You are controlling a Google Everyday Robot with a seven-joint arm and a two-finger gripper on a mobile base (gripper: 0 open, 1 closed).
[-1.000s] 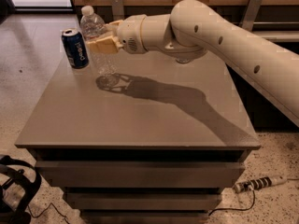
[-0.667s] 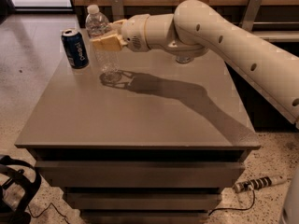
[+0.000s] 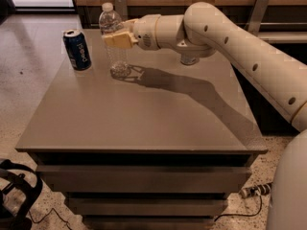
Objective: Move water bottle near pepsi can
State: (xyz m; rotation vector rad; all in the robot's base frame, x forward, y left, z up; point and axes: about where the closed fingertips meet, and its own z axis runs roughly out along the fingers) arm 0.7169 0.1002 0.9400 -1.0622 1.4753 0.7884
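Observation:
The water bottle is a clear ribbed bottle with a white cap, standing upright at the back left of the grey table. My gripper reaches in from the right and is shut on the bottle's middle, with its yellowish fingers covering the label. The bottle's base is at or just above the tabletop. The pepsi can, dark blue with a silver top, stands upright to the left of the bottle, with a small gap between them.
The table is a low drawer cabinet with its edges close on the left and front. A wooden wall with metal brackets runs behind. A black object lies on the floor at lower left. A cable and plug lie at lower right.
My gripper and the water bottle have shifted to the right and a little toward the back. The pepsi can has not moved.

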